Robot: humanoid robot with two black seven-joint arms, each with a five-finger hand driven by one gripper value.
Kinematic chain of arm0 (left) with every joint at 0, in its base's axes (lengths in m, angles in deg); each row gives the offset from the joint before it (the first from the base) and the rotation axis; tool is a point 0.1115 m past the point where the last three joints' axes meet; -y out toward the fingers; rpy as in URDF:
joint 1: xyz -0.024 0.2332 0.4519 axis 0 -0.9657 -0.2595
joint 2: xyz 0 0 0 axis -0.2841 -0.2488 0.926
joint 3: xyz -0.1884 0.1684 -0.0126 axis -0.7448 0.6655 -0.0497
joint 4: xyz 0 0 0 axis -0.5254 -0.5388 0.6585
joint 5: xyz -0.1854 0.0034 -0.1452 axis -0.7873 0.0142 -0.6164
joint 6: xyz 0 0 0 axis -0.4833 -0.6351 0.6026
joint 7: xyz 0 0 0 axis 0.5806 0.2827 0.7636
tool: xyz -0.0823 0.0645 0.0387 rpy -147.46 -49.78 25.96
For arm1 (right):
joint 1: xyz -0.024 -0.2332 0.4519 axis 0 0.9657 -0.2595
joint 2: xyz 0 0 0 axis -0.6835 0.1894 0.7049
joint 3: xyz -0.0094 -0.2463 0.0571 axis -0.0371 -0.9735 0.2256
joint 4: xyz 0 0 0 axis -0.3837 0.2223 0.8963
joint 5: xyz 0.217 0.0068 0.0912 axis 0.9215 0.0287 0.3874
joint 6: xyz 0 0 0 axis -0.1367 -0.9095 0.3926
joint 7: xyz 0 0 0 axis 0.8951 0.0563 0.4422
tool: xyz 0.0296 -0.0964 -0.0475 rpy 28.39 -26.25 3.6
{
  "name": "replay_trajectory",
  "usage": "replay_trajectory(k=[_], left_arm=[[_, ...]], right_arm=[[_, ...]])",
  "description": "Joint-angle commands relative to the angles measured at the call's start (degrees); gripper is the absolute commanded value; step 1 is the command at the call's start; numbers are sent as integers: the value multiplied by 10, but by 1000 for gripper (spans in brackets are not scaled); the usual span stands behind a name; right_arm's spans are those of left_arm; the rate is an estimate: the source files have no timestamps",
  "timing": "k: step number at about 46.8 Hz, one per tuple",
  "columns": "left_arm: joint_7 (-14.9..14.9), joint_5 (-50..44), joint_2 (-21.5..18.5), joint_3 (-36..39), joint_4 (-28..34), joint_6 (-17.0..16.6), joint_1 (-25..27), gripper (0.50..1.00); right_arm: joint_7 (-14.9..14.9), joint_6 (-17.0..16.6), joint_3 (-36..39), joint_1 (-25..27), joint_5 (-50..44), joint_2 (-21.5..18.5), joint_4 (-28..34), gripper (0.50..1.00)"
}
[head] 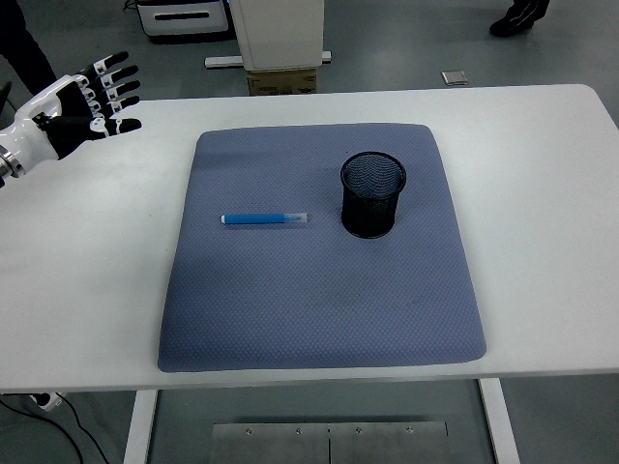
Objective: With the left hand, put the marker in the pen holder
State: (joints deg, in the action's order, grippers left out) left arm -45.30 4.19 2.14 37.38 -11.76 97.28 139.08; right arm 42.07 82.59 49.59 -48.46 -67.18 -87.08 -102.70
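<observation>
Partly cut off at the edge, left hand (82, 101) hangs spread, well apart from marker (264, 219).

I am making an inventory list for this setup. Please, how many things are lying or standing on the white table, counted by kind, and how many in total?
Blue marker: 1
Black mesh pen holder: 1
Grey-blue mat: 1
Total: 3

The marker and the pen holder are both on the mat, apart from each other. The left hand is above the table's far left, holding nothing.

A blue-grey mat (319, 309) lies on the white table (542, 193).
</observation>
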Motion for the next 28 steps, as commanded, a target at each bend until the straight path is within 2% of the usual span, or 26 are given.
replay_trajectory(k=[1,14,22,28], left_arm=[[1,21,4,37,5,-3,31,1000],[4,69,13,116,53,-4,115,1000],[7,112,49,174,70,-19,155,1000],[7,141,60,218,70,-20,181,1000]], right_arm=[[0,0,1,0,0,0,0,1000],[0,0,1,0,0,0,0,1000],[0,0,1,1,0,0,0,1000],[0,0,1,0,0,0,0,1000]])
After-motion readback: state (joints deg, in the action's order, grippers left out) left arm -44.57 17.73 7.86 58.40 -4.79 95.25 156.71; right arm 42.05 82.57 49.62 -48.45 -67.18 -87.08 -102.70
